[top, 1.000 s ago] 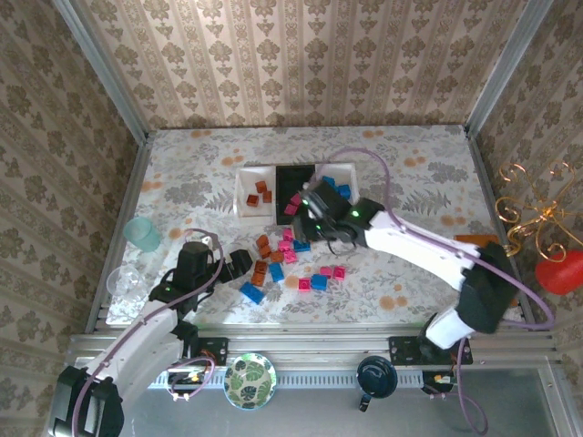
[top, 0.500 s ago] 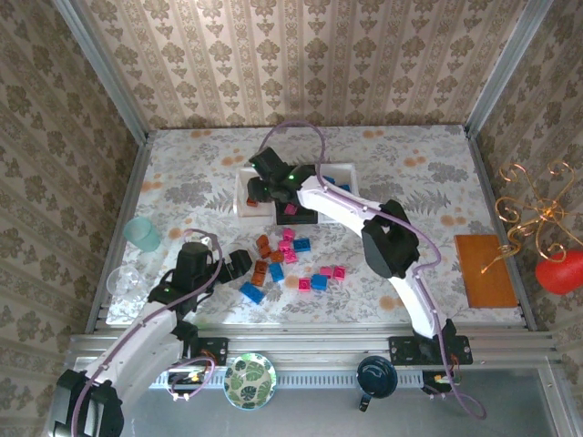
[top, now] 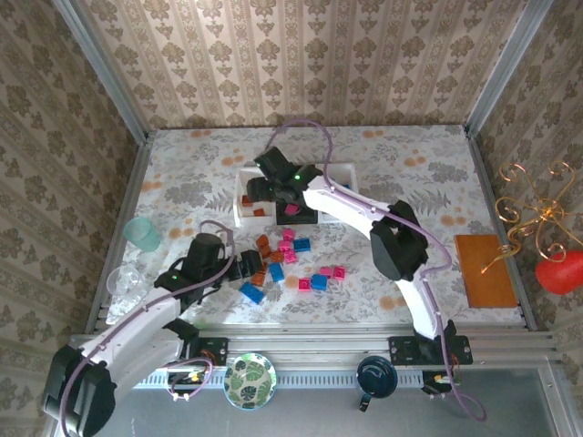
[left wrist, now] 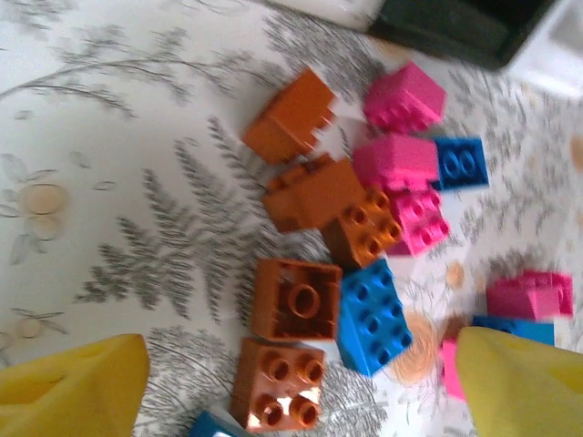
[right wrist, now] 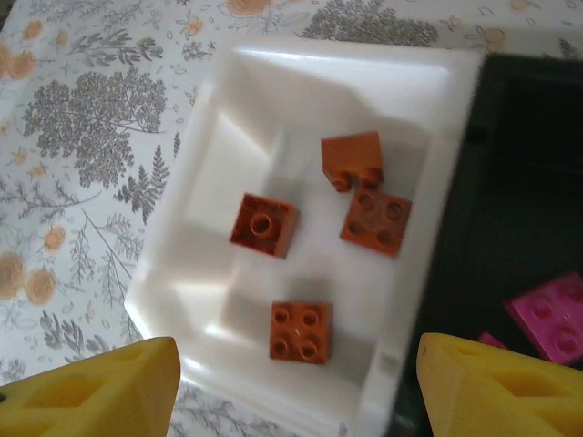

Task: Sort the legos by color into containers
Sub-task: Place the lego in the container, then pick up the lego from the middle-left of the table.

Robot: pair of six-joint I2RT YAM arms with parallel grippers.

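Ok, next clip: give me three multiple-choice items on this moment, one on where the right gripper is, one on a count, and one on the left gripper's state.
1. The right gripper hovers over:
A) the white tray holding orange-brown bricks
B) the black one
C) the one with blue bricks

2. Orange-brown bricks in that tray:
A) two
B) four
C) seven

3. The left gripper is:
A) shut on a blue brick
B) open above loose bricks
C) shut on nothing

Answers:
1 A, its wrist view looks down into that tray.
2 B, four lie on its floor.
3 B, its yellow fingers stand wide apart, gripping nothing.
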